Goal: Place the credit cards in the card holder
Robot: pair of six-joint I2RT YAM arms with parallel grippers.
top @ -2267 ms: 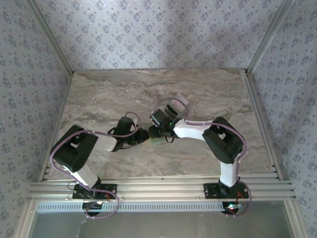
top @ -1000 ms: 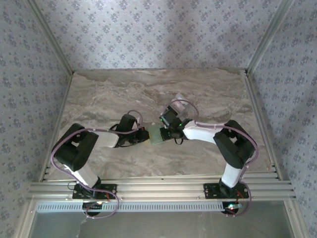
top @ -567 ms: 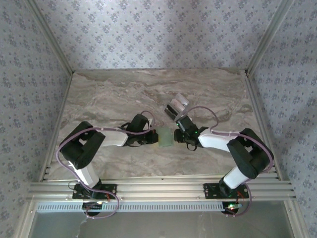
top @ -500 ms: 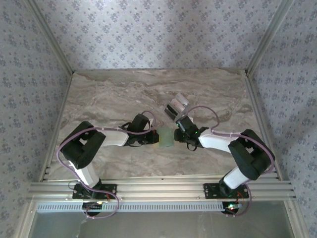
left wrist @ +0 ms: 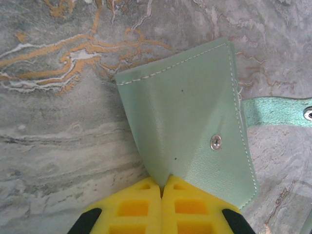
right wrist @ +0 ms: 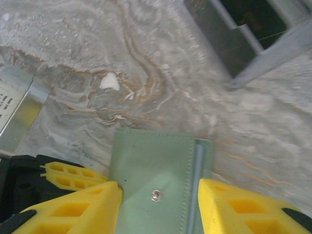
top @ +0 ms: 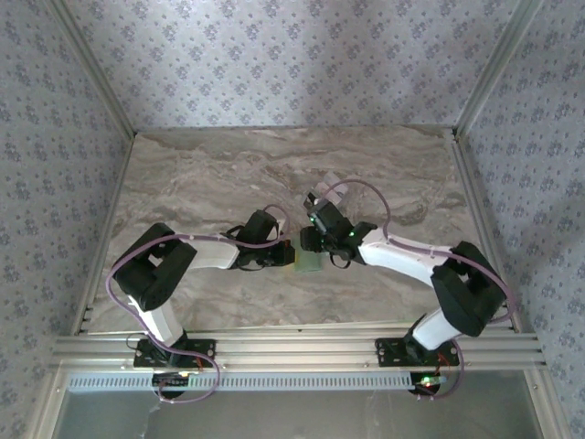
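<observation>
Green card holder [left wrist: 187,114] corner clamped in left pincer [left wrist: 162,183].

Robot lab test booth: marble-print worktop [top: 201,174] boxed in by floral-papered panel walls [top: 274,55] on aluminium corner posts [top: 494,64], two robot arms [top: 402,257] bolted to an aluminium rail [top: 292,351] at its near edge.

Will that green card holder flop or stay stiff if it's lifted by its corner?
Probably floppy: the card holder creases where the left gripper pinches its corner. Likely light, being thin and flat. Its matte surface should resist slipping.
</observation>
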